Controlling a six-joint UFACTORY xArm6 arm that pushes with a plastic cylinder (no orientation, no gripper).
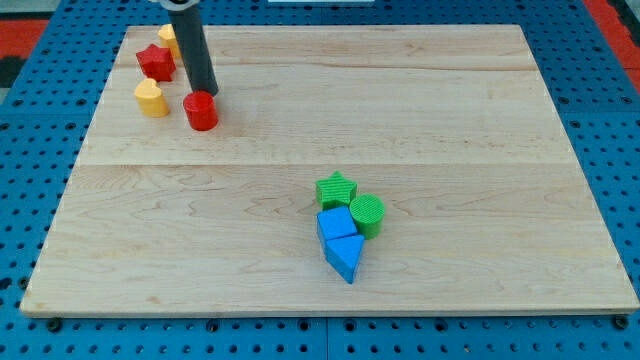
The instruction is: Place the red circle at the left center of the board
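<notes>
Red circle (201,110) is sitting in the table's (450,120) upper-left area, a bit in from the left edge and above left center. My tip (208,92) is touching or nearly touching its upper-right side, so a push from here looks aimed down and to the view's left, toward the target. No fingers on this rig, just the rod, so nothing is apart or clamped.

Yellow block (151,98), rounded shape, is lying just beside the circle on its left, likely in the way of a straight leftward push. Red star (155,61) is sitting above it, and another yellow block (169,39) is half hiding behind the rod. Green star (336,188), green circle (367,213), blue cube (336,222) and blue triangle (345,256) are clustering well apart, lower center, out of the path.
</notes>
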